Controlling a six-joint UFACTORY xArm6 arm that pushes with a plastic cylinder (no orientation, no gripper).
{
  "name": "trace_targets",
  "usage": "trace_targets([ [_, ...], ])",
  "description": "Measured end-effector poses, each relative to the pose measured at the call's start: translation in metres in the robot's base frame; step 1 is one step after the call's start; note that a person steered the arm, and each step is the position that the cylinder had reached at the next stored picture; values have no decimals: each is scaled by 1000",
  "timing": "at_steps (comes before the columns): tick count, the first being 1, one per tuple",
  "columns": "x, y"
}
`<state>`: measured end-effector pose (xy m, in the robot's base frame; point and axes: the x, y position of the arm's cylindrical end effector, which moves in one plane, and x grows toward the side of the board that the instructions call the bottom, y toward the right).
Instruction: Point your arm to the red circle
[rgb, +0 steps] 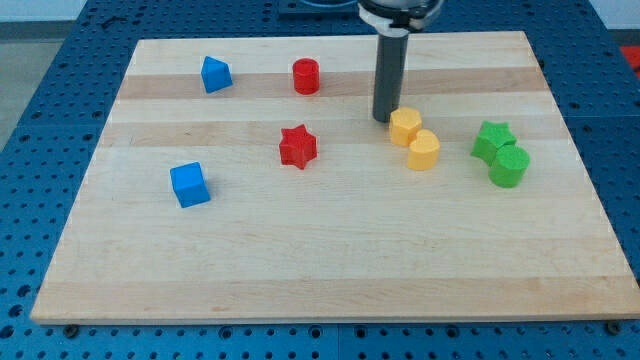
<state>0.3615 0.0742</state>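
my tip, the lower end of the tool, rests on the surface in its upper right part, just left of the upper yellow block, touching or nearly so. the tool is a plain rod: it has nothing to open and holds nothing.

the red circle, a short upright cylinder, stands near the surface's top edge, a little left of its middle and well apart from my tip, up and to the view's left. the stretch between them looks free of blocks, so a straight slide should likely reach it.

below the circle sits a red star near the centre. a blue block lies toward the top left corner, a blue cube nearer the left edge. a second yellow block touches the first, and two green blocks cluster by the right edge.
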Motion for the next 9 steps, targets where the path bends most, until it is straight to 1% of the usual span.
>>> trace_targets([
  [1,3,17],
  [3,6,23],
  [4,-23,19],
  [5,-45,2],
  [7,-73,-30],
  [8,-127,-46],
  [9,-137,-53],
])
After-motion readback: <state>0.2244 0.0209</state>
